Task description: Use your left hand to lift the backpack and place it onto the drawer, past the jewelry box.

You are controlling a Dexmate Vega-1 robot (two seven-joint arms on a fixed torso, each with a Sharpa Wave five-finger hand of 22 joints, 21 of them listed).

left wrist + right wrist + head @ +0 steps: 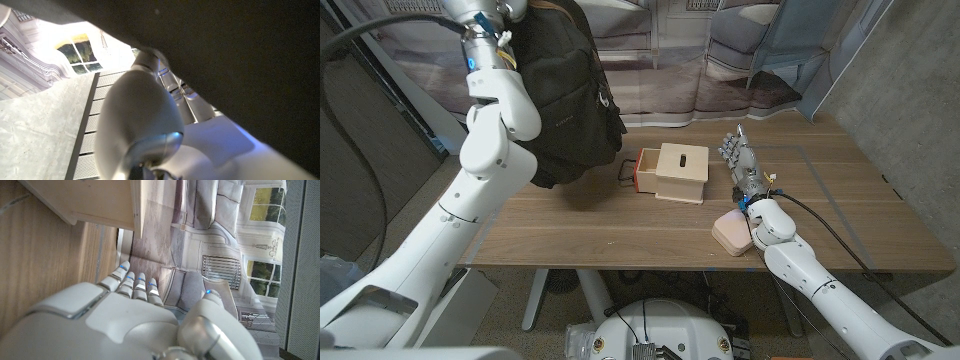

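Note:
The black backpack hangs in the air over the table's far left part, its bottom just above the wood. My left hand holds it by the top at the picture's upper edge, mostly out of view. Dark backpack fabric looms right over my left hand in the left wrist view. The wooden drawer box stands mid-table, its orange drawer pulled out toward the backpack. The pale pink jewelry box lies near the front edge. My right hand stands beside the drawer box, fingers straight, holding nothing.
The wooden table has bare room on its right side and along the front. A grey curtain hangs behind it. In the right wrist view my right hand points past the drawer box.

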